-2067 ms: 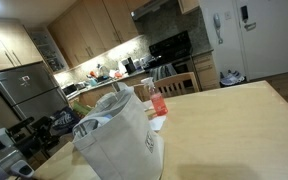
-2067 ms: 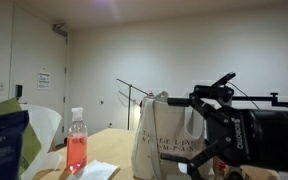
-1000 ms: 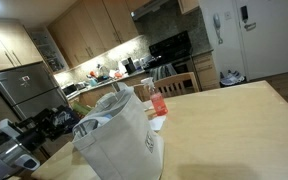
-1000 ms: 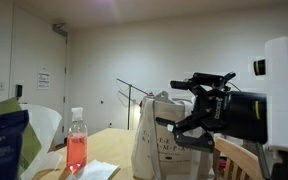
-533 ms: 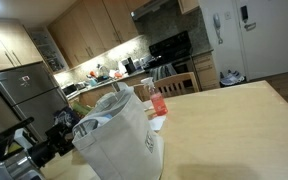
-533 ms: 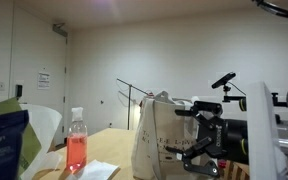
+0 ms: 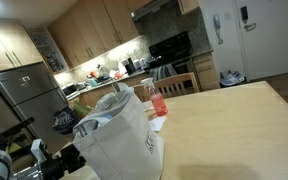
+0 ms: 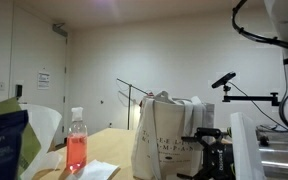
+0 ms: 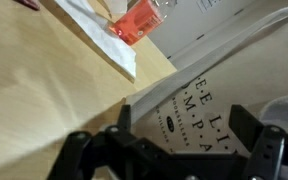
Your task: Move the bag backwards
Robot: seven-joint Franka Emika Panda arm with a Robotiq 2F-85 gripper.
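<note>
The bag (image 7: 119,140) is a large off-white fabric tote standing upright on the wooden table (image 7: 224,125). It also shows in an exterior view (image 8: 162,135), with dark lettering on its side. My gripper (image 7: 59,160) is low beside the bag, at the table's edge, and appears just right of the bag in an exterior view (image 8: 199,152). In the wrist view the gripper (image 9: 184,130) is open. Its two dark fingers (image 9: 124,120) frame the lettered side of the bag (image 9: 219,75), and nothing is gripped. A clear bottle of red liquid (image 9: 139,18) stands beyond the bag.
The bottle (image 8: 76,145) stands on a white paper sheet (image 9: 99,38) next to the bag. A blue-green packet (image 8: 4,140) sits close to one camera. A chair (image 7: 179,80) and kitchen counters lie behind the table. A thin stand (image 8: 134,95) rises behind the bag.
The arm has come down and moved in towards the bag's side. Its jaws have stayed open. The bag and bottle have not moved.
</note>
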